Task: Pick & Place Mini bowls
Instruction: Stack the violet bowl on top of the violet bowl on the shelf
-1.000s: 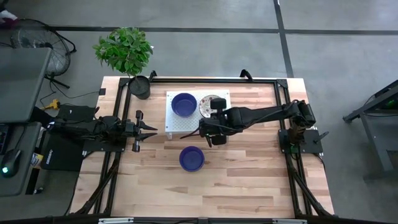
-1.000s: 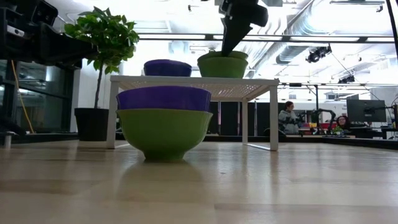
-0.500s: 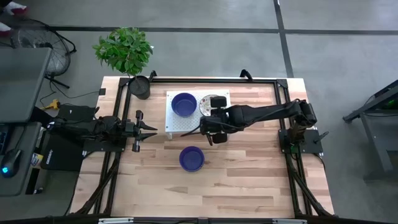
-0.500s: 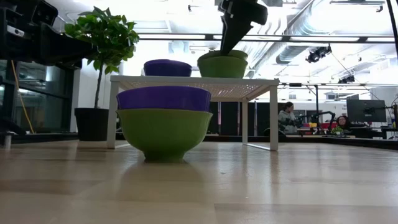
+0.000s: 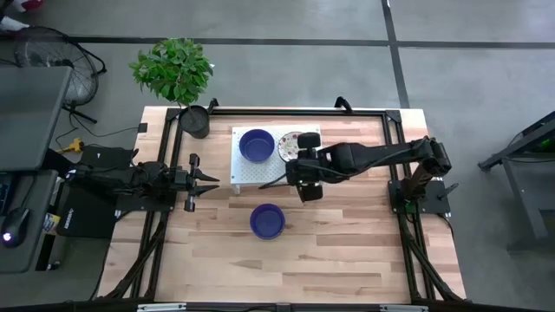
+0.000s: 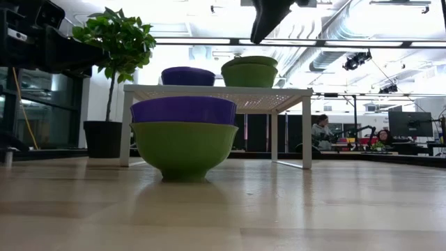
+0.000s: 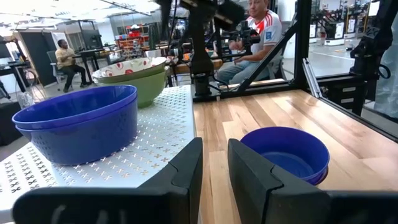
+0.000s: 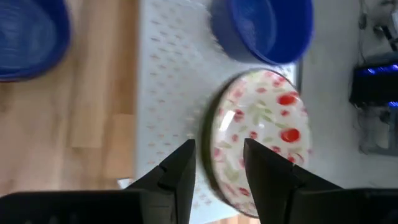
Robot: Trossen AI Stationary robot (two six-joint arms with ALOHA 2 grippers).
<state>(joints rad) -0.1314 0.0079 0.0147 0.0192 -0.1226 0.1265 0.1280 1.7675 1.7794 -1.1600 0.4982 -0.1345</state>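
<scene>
A cream floral mini bowl [image 8: 261,134] with a green outside [image 6: 249,73] sits on the white perforated rack [image 5: 270,172], beside a blue mini bowl [image 5: 257,146]. Another blue mini bowl [image 5: 267,221] rests nested in a green one [image 6: 184,148] on the table in front of the rack. My right gripper [image 8: 219,155] hangs open above the floral bowl's near rim, clear of it [image 6: 263,28]. My left gripper [image 5: 208,179] waits open at the table's left, its fingers [image 7: 214,163] pointing toward the rack.
A black pot with a green plant [image 5: 195,120] stands at the table's far left corner. A black frame [image 5: 295,111] runs along the table's far edge. People sit in the room beyond the table [image 7: 255,31].
My right gripper has opened and let go of the floral bowl, then risen off it and drawn slightly toward the table's right edge. The bowl stays where it was on the rack.
</scene>
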